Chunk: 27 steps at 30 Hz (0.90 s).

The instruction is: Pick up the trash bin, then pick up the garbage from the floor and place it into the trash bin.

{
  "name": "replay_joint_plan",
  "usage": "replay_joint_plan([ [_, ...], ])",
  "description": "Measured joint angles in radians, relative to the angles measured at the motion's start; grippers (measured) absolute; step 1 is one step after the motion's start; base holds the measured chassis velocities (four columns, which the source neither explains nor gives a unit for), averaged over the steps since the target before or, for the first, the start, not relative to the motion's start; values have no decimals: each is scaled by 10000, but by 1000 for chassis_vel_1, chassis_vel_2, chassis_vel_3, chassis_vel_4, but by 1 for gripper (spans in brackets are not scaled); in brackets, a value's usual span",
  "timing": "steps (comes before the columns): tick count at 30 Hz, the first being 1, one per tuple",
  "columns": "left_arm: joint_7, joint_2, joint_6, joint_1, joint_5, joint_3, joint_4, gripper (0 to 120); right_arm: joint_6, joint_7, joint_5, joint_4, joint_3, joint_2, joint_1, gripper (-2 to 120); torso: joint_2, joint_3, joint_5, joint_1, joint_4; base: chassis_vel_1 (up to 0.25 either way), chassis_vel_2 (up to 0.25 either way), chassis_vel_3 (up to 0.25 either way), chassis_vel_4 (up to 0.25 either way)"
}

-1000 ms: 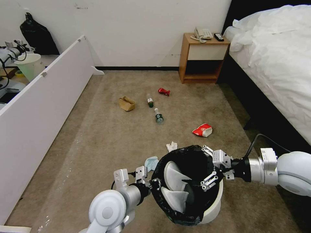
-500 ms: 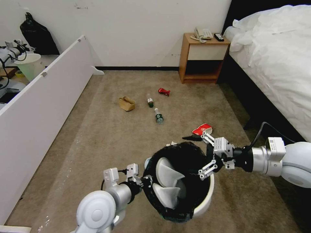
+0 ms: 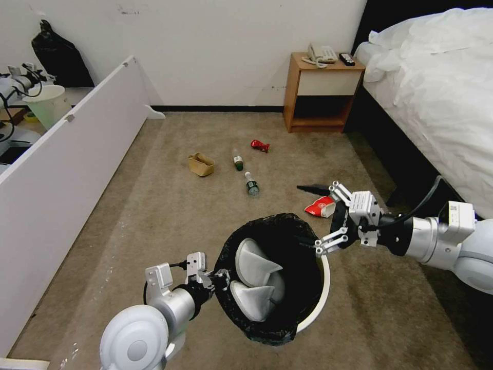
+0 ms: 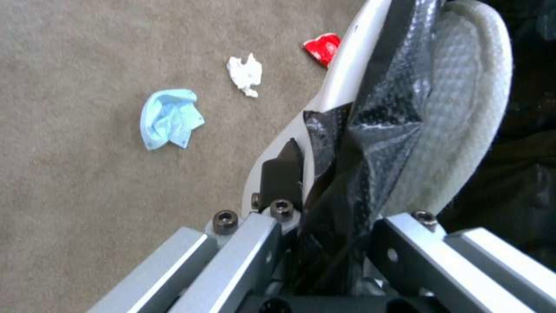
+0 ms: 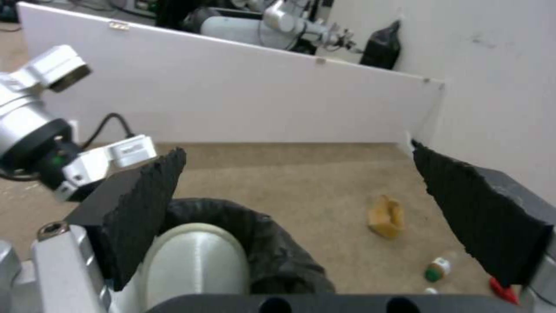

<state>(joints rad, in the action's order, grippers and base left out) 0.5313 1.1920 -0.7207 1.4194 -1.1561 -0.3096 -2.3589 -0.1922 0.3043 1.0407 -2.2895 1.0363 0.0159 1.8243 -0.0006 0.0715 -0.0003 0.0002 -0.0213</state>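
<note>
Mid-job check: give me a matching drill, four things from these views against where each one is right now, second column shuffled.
Things:
1. slippers
2. blue mask
3. tan paper bag
4. left gripper

Places:
A. clamped on the trash bin rim
B. on the carpet near the two bottles
C. inside the black-lined bin
D. on the carpet beside the crumpled tissue

Pairs: 1-C, 2-D, 3-B, 4-A

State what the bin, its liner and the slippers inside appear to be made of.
Round white trash bin: smooth, slightly glossy wall, likely plastic. Black liner bag: thin crinkly film with shiny creases. Two white slippers: soft matte fabric, seemingly waffle-textured in the left wrist view. Left gripper clamps the rim.
</note>
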Motion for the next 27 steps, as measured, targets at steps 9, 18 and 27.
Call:
replay_joint_plan([
  [9, 104, 64, 40, 546, 289, -290, -590, 2, 229, -733, -3, -267, 517, 421, 23, 100, 0, -1, 0, 0, 0, 0, 0, 0, 0],
  [18, -31, 325, 113, 1380, 762, -884, -1196, 2, 673, -1516, -186, -712, 833, 1245, 128, 100, 0, -1, 1, 0, 0, 0, 0, 0, 0],
  [27, -616, 919, 256, 2219, 1845, -1441, -1439, 2, 1371, -2339, -675, -1247, 765, 2320, 240, 100, 0, -1, 0, -1, 0, 0, 0, 0, 0],
])
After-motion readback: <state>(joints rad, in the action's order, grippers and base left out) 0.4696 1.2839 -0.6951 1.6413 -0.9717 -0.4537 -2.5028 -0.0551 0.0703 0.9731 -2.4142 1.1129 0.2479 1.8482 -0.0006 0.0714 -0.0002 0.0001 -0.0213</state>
